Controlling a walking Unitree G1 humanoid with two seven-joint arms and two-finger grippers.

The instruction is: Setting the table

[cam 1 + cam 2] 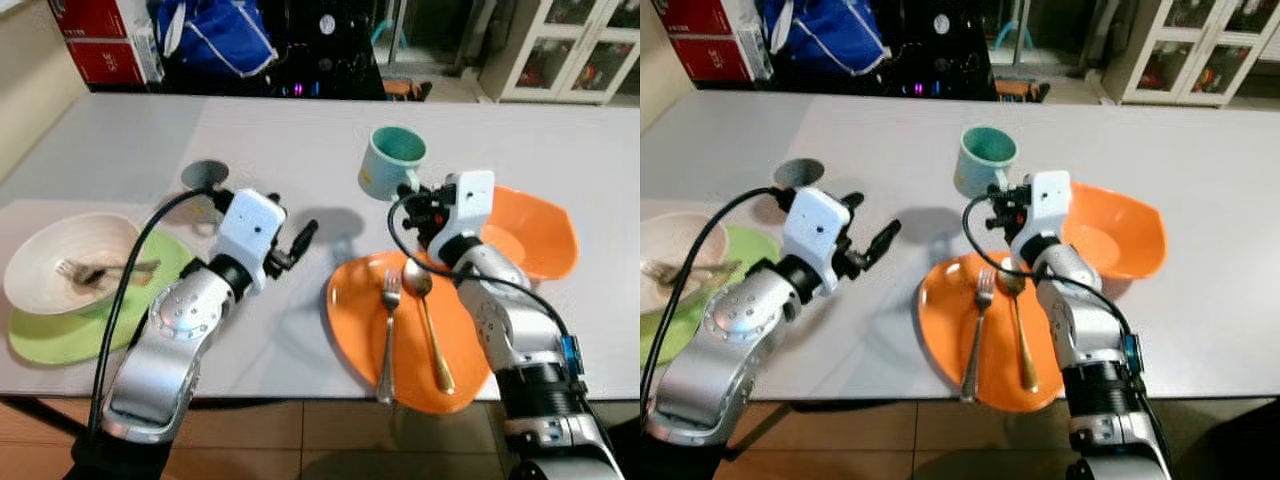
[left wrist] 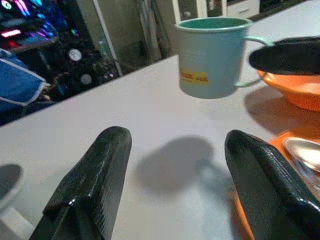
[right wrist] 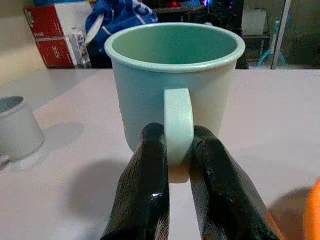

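Pinching smooth mint mug (image 3: 172, 75) handle, right gripper (image 3: 176, 165), left gripper (image 2: 175, 165) spread wide, possibly idle.

Fork (image 1: 388, 335) left of spoon (image 1: 428, 325).

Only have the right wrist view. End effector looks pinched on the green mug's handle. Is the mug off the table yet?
Observer: It looks so. In the left wrist view the mug has its shadow lying apart from its base on the table.
Operator: What's under the right arm?
Observer: An orange plate with a fork and a spoon on it, just nearer the robot than the right end effector.
Operator: Left arm in the way?
Observer: No. The left end effector is open, to the left of the plate and apart from the mug.
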